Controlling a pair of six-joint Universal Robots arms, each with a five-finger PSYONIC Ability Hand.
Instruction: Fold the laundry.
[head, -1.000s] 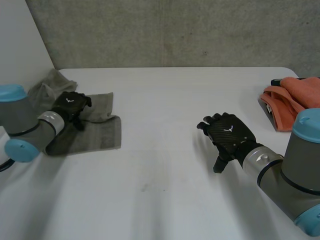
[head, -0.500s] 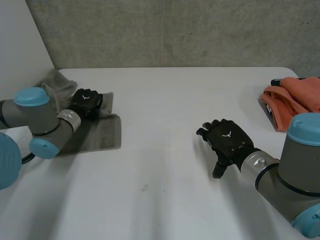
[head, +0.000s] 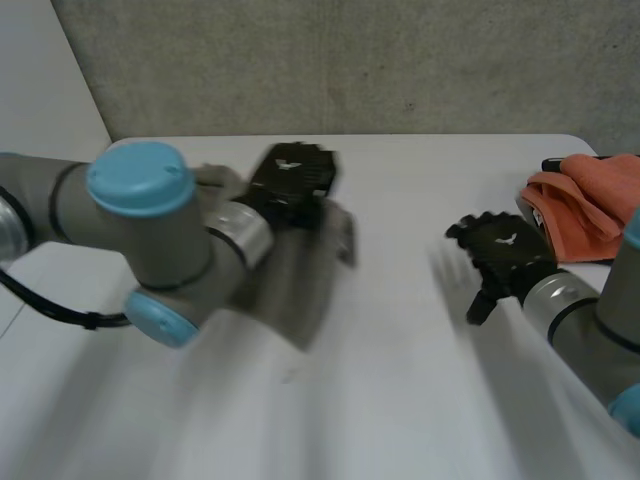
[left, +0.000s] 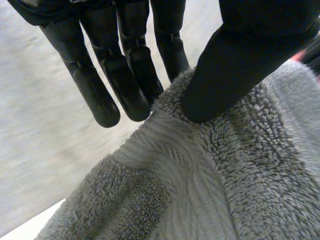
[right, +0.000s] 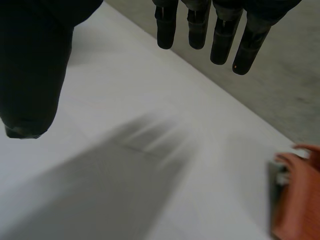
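The grey towel (head: 310, 280) hangs over the white table (head: 400, 400), left of centre, pinched at its edge between the thumb and fingers of the left hand (head: 290, 185). The right hand (head: 500, 250) is released, fingers straight, grasping nothing. Near it, a bunched orange cloth (head: 585, 205) lies at the table's right edge.

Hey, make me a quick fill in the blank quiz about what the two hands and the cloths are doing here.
The left hand pinches a ____ towel between thumb and fingers.
The right hand, fingers straight over the table, is ____, not shut.
The cloth lying at the table's edge on the robot's right is ____.
Missing words: grey; open; orange.
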